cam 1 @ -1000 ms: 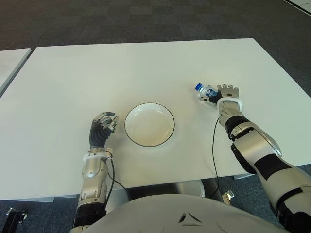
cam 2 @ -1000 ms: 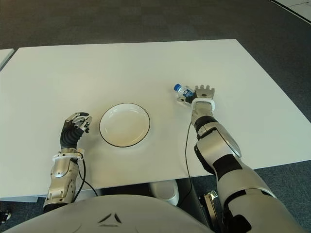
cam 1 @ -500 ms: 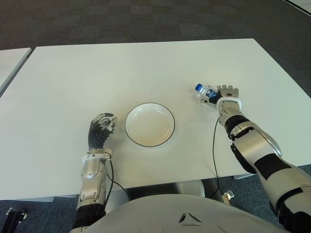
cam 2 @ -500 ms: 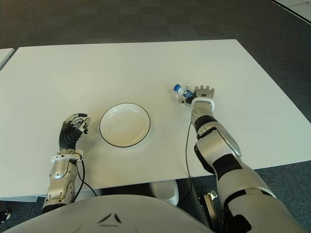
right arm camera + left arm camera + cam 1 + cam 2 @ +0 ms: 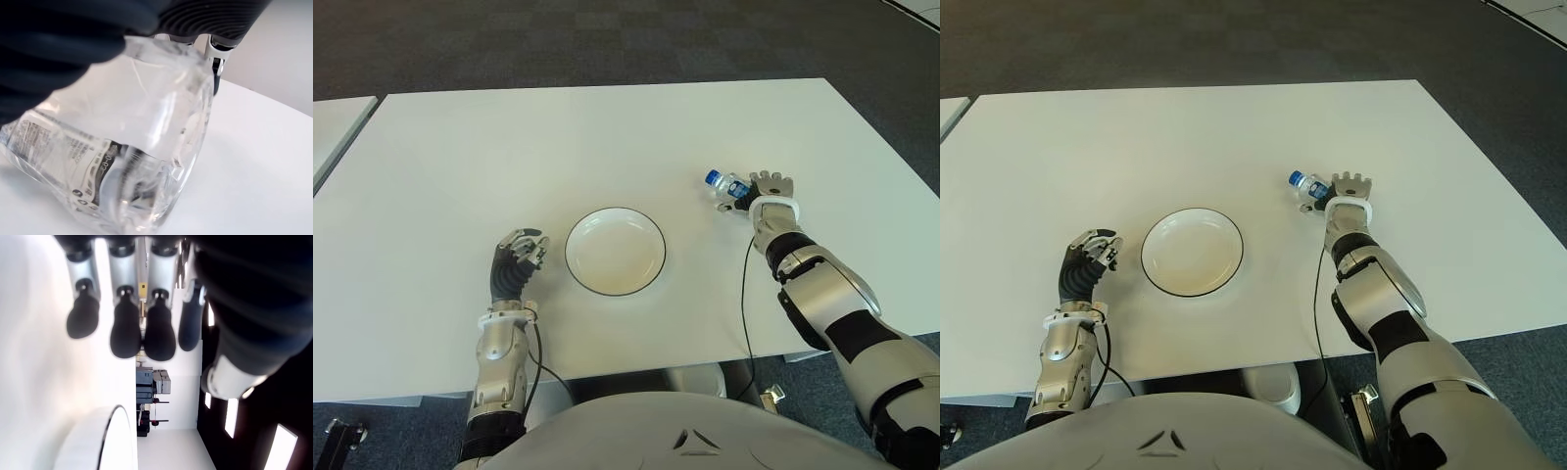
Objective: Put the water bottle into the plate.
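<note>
Right hand [image 5: 766, 192] is closing around the water bottle [image 5: 727, 186], toward the right edge of the surface [image 5: 607, 127]. The right wrist view shows dark fingers [image 5: 68, 34] pressed over the clear bottle body, label visible, with the bottle low against the white top; whether it is lifted off cannot be told. The blue cap points toward the robot's left, so the bottle looks tipped rather than upright.

Plate [image 5: 615, 251] sits near the middle of the front edge, holding nothing, well apart from the bottle.

Left hand [image 5: 518, 262] shows just left of the plate, fingers loosely curled, gripping nothing.

Progress: the grasp is being made, an early stage. Left to do: carry the bottle leftward across to the plate, set it inside the rim, let go.
</note>
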